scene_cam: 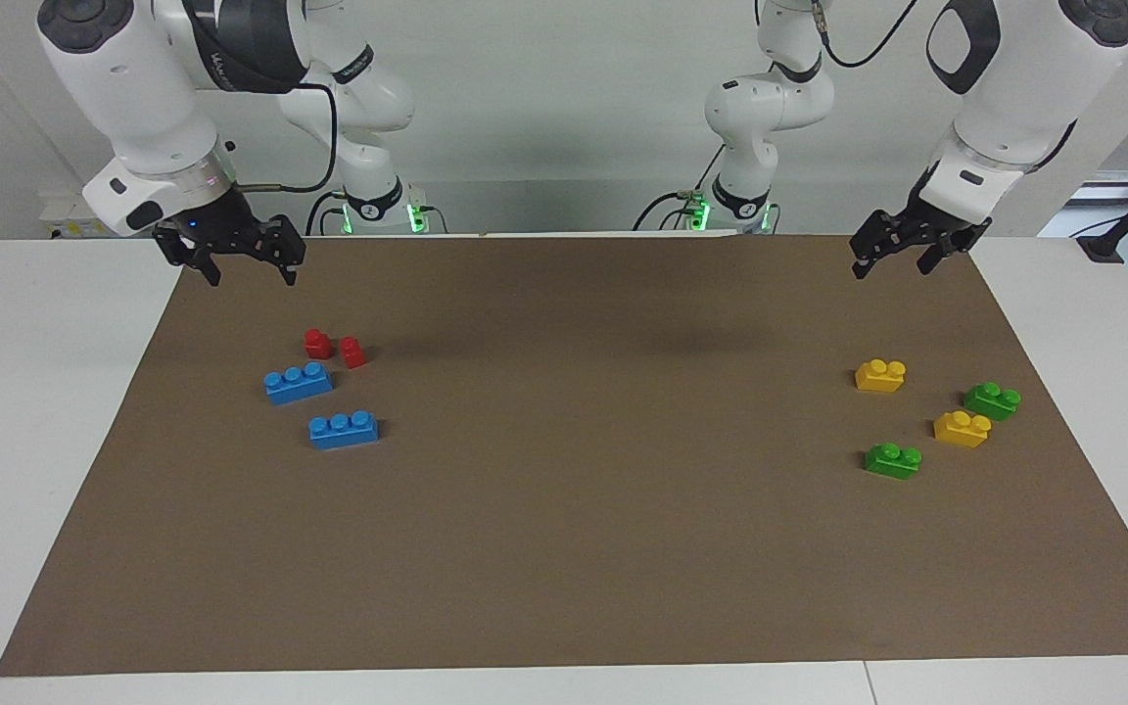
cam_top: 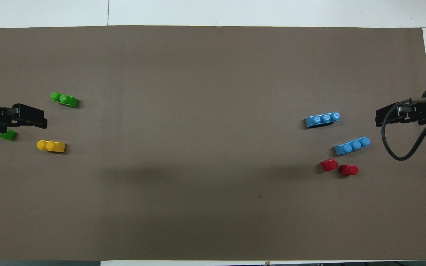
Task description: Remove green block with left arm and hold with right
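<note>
My left gripper (scene_cam: 902, 257) hangs spread and empty above the worktop (scene_cam: 564, 548), and descending carelessly could nudge a yellow brick (scene_cam: 962, 428) touching the green block (scene_cam: 992, 399).

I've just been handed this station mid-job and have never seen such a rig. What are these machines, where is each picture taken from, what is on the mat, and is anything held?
Two white robot arms work at a table with a brown mat. One picture faces them from across the table; the other looks down from above their end.

The left gripper hangs over the mat near the middle of its own short edge; the right gripper, fingers open, hangs near the middle of its short edge. Neither holds anything.

At the left arm's end lie two green blocks and two yellow blocks. At the right arm's end lie two blue bricks and two red blocks.

Overhead, the left gripper covers part of one green block.
</note>
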Controlling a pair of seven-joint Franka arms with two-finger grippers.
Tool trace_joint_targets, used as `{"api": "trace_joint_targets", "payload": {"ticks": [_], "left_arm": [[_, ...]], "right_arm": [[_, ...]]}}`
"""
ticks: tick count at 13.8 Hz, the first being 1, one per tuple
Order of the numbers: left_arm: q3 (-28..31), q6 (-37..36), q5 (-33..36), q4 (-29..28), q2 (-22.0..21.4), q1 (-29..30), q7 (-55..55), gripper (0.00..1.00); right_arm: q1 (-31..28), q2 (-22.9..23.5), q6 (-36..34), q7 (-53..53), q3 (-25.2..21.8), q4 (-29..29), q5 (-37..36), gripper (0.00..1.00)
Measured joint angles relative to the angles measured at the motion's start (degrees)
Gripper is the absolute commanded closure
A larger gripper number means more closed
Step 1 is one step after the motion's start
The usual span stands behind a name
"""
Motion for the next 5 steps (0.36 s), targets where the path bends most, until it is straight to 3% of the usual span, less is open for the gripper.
{"api": "trace_joint_targets", "payload": {"ticks": [5], "left_arm": [[0.00, -0.01, -0.01, 0.00, 0.00, 0.00, 0.01, 0.00]], "right_arm": [[0.00, 0.00, 0.00, 1.26, 0.00, 0.00, 0.28, 0.00]]}}
